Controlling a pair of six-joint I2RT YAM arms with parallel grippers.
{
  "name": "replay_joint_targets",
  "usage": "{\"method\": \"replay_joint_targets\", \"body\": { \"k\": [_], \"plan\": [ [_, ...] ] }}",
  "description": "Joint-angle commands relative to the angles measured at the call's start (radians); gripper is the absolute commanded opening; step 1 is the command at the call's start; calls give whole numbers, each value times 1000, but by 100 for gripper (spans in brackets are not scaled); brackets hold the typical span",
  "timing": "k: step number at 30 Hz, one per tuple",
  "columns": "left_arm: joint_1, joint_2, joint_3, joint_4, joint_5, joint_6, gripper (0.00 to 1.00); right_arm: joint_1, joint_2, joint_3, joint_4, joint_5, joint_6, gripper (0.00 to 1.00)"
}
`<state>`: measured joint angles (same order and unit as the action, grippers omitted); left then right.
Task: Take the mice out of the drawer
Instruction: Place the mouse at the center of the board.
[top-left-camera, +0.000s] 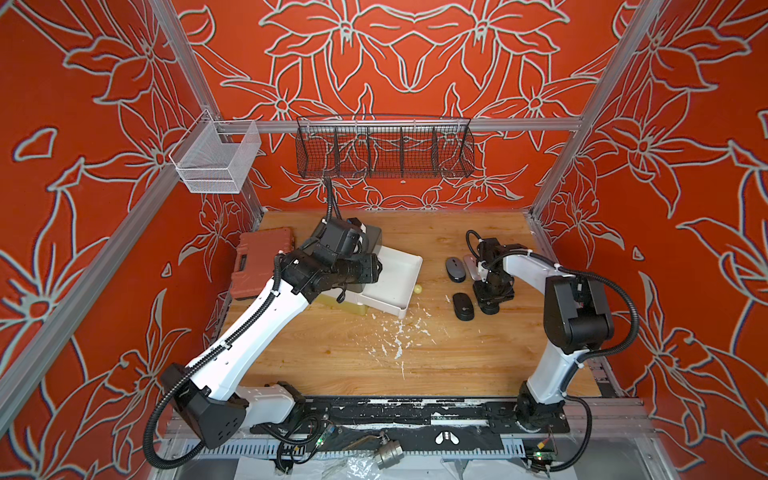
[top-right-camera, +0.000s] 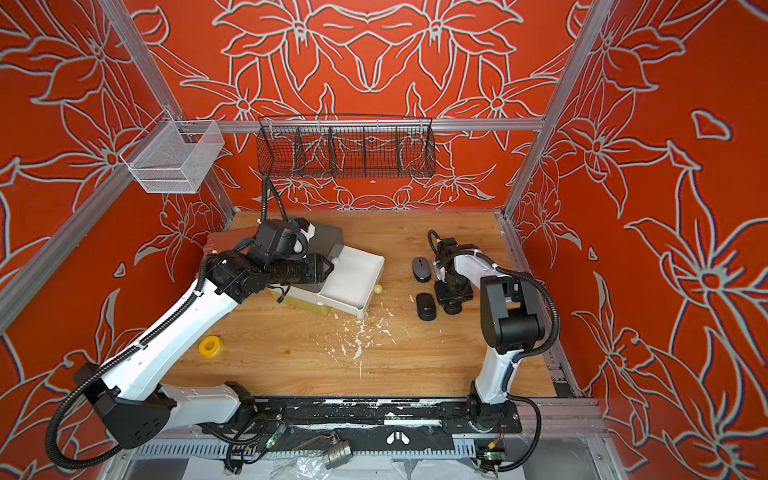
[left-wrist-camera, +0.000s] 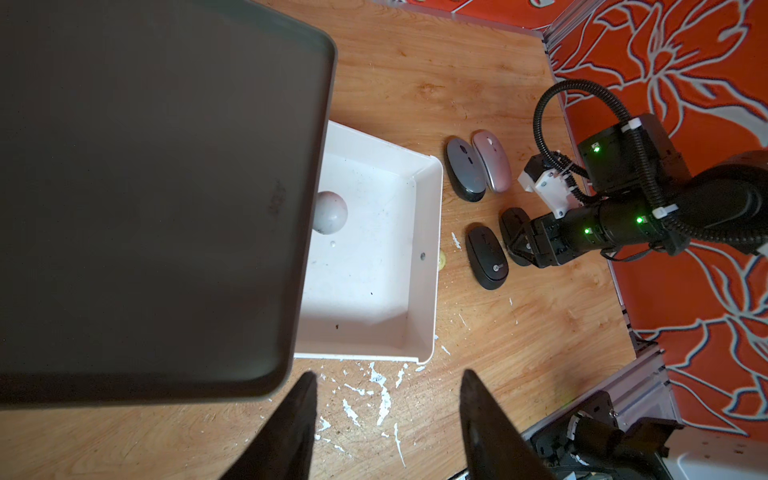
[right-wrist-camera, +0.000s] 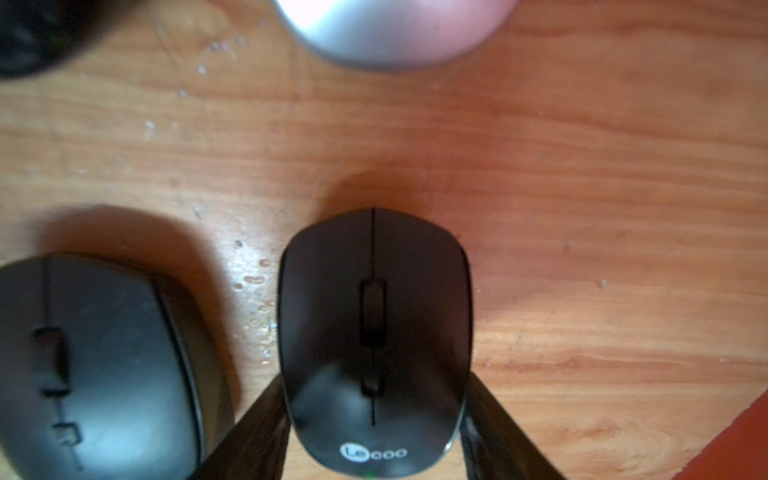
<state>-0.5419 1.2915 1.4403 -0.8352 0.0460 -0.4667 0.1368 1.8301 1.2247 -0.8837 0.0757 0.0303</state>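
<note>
- Drawer (left-wrist-camera: 432, 249): pulled out of the grey cabinet (left-wrist-camera: 145, 187) and open. In the left wrist view its exposed white floor holds only a small pale round ball (left-wrist-camera: 330, 212). No mouse is visible in it. The rear part lies under the cabinet top and cannot be checked.
- Mice on the table (left-wrist-camera: 415, 62): four are out, all beside the drawer on the right arm's side.
  - The dark grey mouse (left-wrist-camera: 464, 174) and the silver mouse (left-wrist-camera: 491, 166) lie side by side, touching or nearly so.
  - The black mouse (left-wrist-camera: 486, 257) lies nearer the drawer front, flat on the wood.
  - The second black mouse (right-wrist-camera: 374, 316) lies just beside it, also flat on the wood.
- Right gripper (right-wrist-camera: 376, 382): lowered over the second black mouse, with one finger along each flank. The fingers sit tight against the shell, but whether they are clamping it or letting go cannot be told.
- Left gripper (left-wrist-camera: 388, 415): fingers spread apart with nothing between them. It hovers by the cabinet's front corner, over bare wood.
- Progress, as judged: removal looks essentially complete.
- Left to do, as judged: free the right gripper from the last mouse and confirm that the hidden rear of the drawer is empty.
</note>
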Motion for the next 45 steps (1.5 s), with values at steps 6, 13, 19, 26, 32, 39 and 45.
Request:
{"method": "replay_joint_targets", "body": {
  "k": [6, 13, 19, 26, 32, 39, 45],
  "plan": [
    [0, -8, 86, -36, -38, 48, 56, -2, -71, 61, -76, -45, 11, 80],
    [174, 4, 180, -110, 35, 107, 62, 7, -261, 68, -18, -242, 153, 76],
    [369, 35, 178, -113, 174, 152, 65, 110, -339, 30, 45, -299, 273, 72],
    [514, 120, 212, -124, 189, 176, 69, 283, -310, -11, 126, -250, 393, 67],
    [597, 186, 231, -127, 211, 183, 70, 332, -265, -63, 197, -235, 432, 62],
    [611, 292, 265, -148, 199, 184, 72, 362, -185, -45, 291, -289, 451, 59],
    [610, 346, 275, -158, 215, 191, 73, 365, -125, 0, 322, -271, 481, 57]
  ]
}}
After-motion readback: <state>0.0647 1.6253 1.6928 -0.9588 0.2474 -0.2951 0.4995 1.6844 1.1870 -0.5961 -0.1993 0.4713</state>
